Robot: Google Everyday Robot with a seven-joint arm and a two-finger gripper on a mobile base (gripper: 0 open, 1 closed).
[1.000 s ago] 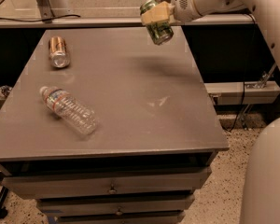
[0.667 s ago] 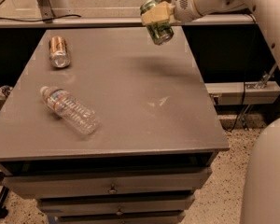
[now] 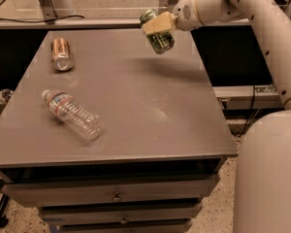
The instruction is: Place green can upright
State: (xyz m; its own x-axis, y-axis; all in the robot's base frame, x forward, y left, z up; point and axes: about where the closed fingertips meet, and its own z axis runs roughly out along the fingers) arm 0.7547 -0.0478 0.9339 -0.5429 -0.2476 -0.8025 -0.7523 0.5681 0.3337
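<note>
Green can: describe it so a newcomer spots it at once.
Start at the grey table, then its far right corner, where the robot's hand hangs above it. The green can is tilted in that hand, off the surface; the copper can and clear bottle lie on the table's left.

Readable text: none. The green can (image 3: 160, 41), label illegible, sits clamped in the gripper (image 3: 157, 27), upper centre of frame.

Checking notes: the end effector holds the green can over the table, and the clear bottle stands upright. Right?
No. The camera view shows the clear bottle lying on its side; the end effector holds the green can over the table.
</note>
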